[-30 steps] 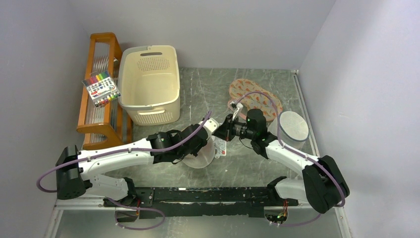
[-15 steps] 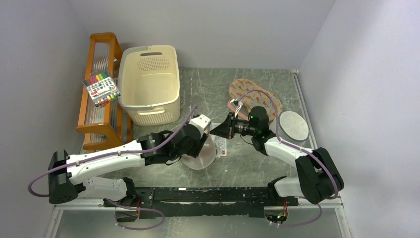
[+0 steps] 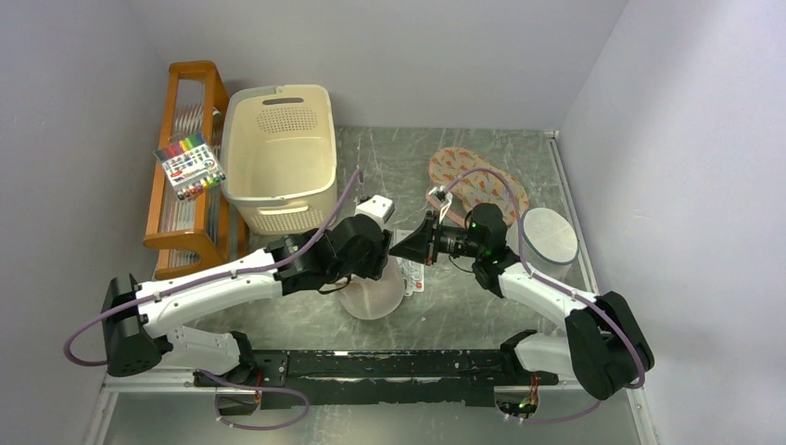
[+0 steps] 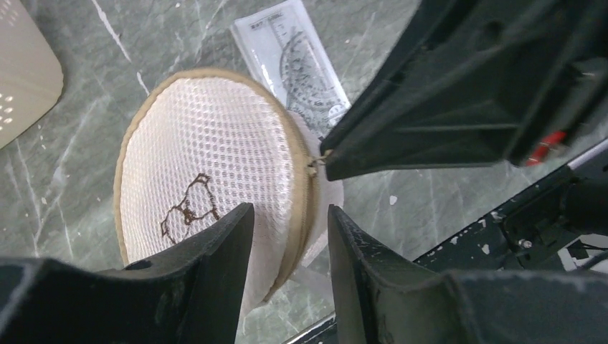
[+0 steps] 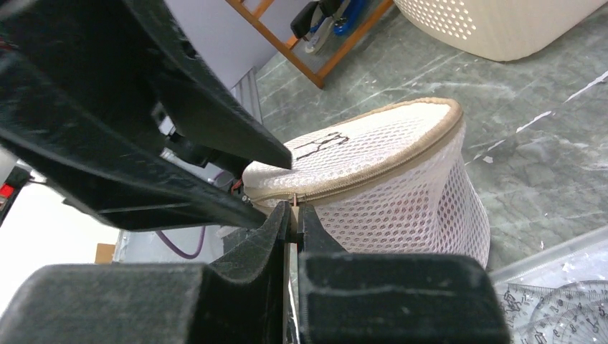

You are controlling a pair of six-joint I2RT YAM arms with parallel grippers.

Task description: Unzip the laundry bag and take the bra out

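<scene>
The laundry bag (image 4: 208,158) is a round cream mesh bag with a tan zip rim and a dark squiggle on its face. It also shows in the top view (image 3: 373,297) and in the right wrist view (image 5: 387,165). My left gripper (image 4: 289,215) straddles the bag's near edge, with one finger over the flat face and the other below it, but is still partly open. The bag hangs tilted off the table from my right gripper. My right gripper (image 5: 295,211) is shut on the small zip pull (image 4: 313,163) at the rim. The zip looks closed along the rim. The bra is hidden.
A clear ruler and protractor pack (image 4: 287,57) lies just behind the bag. A cream laundry basket (image 3: 281,158), a wooden rack (image 3: 181,232) and a marker pack (image 3: 189,165) stand at the back left. A whiter drum mesh bag (image 3: 547,239) and patterned round pads (image 3: 477,185) are on the right.
My left wrist has risen and moved back a little over the bag. My right gripper has risen a little and still holds the zip pull.
</scene>
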